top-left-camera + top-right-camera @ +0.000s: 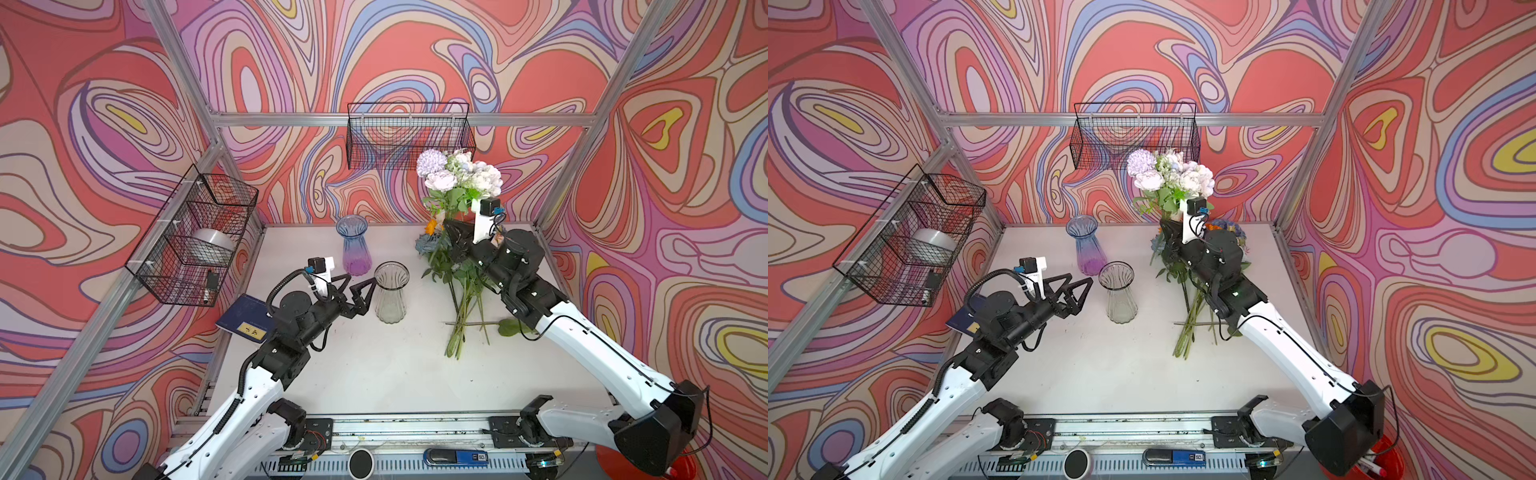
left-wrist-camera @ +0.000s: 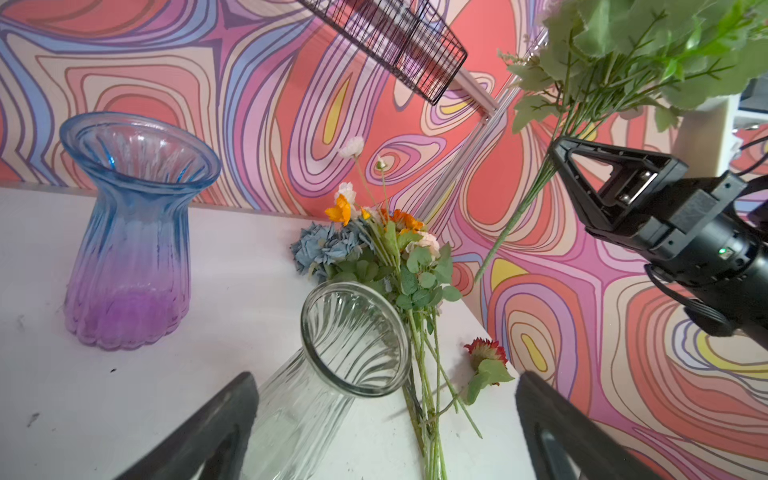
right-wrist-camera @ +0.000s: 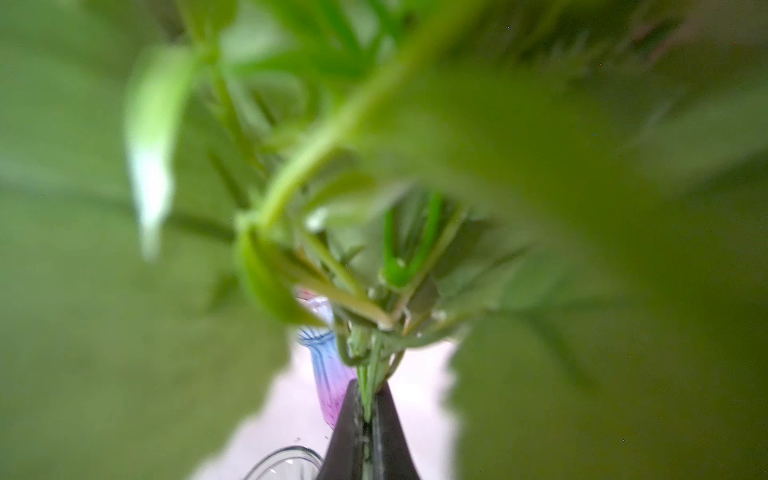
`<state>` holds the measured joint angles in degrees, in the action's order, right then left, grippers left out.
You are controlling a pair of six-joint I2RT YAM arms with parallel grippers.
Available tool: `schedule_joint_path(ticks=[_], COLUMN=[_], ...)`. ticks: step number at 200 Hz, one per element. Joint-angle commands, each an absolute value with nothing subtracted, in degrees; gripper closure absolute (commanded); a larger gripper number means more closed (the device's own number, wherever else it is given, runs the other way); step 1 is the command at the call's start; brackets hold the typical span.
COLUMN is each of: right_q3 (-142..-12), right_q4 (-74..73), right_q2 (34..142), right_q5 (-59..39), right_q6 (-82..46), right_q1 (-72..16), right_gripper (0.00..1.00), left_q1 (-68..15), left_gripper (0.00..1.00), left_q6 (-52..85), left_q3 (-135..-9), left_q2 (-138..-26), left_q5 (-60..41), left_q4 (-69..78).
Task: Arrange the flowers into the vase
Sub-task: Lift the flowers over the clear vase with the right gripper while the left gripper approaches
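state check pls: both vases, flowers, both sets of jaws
clear vase: upright, empty
blue-purple vase: upright, empty
lifted bunch: in the air, held by its stem
remaining flowers: lying flat in a loose pile
left gripper: jaws open, beside clear vase, holding nothing
right gripper: jaws shut on lifted bunch

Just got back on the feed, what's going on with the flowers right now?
The right pincer is shut on the stems of a pastel bunch, held up over the far right of the table. The left pincer is open, close beside the clear vase, not gripping it. That vase and the blue-purple vase both stand empty. More flowers lie loose on the table at the right.
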<state>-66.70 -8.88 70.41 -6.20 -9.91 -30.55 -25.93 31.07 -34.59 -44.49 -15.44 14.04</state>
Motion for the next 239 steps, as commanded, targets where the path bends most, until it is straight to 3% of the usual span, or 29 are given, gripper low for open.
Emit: schedule_joint_path(ticks=[1,50,117,239], right_q3=[-69.06,-72.16,-66.98,-59.93], right_q4=[-18.18,-20.30,-24.51,-22.29], right_q2=[72.34,79.15,82.11,87.06], right_q5=[-17.56,-18.72,-16.27,-11.79], right_q6=[-8.59,0.67,5.81,10.94], right_q1=[-32.75,-39.55,-40.86,-44.44], right_gripper=[1.00,1.00,1.00,1.00], left_q1=[-26.19,-25.49,-24.13,-23.73], left_gripper=[0.00,0.00,0.00,0.00], left_q6=[29.19,28.98,29.89,30.05], left_q3=[-33.40,-32.97,-31.35,-37.20], left_q2=[-42.18,-41.10,-43.37,-61.26], left_q5=[-18.75,-22.76,-27.20,-31.77], left_q4=[19.32,19.86,24.17,34.26])
